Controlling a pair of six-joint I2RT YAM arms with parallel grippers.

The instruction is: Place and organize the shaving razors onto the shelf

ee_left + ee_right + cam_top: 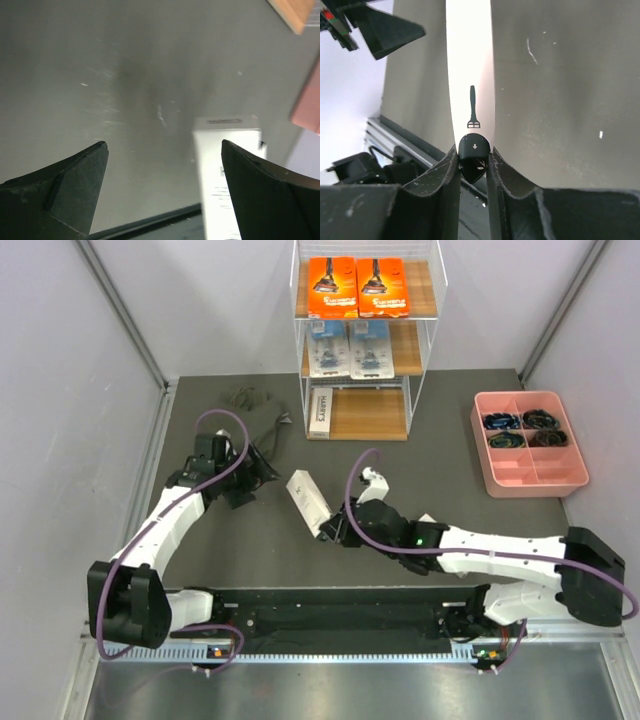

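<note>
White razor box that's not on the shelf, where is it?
Top view: the white box is mid-table in front of the shelf, clamped by the right hand.

One box (303, 495) before the shelf (372, 412), tray (531, 483) to the shelf's right

From above and behind we look down over the whole surface (260, 550). Our wrist views sit low and close; all three share the white box (307, 502).
</note>
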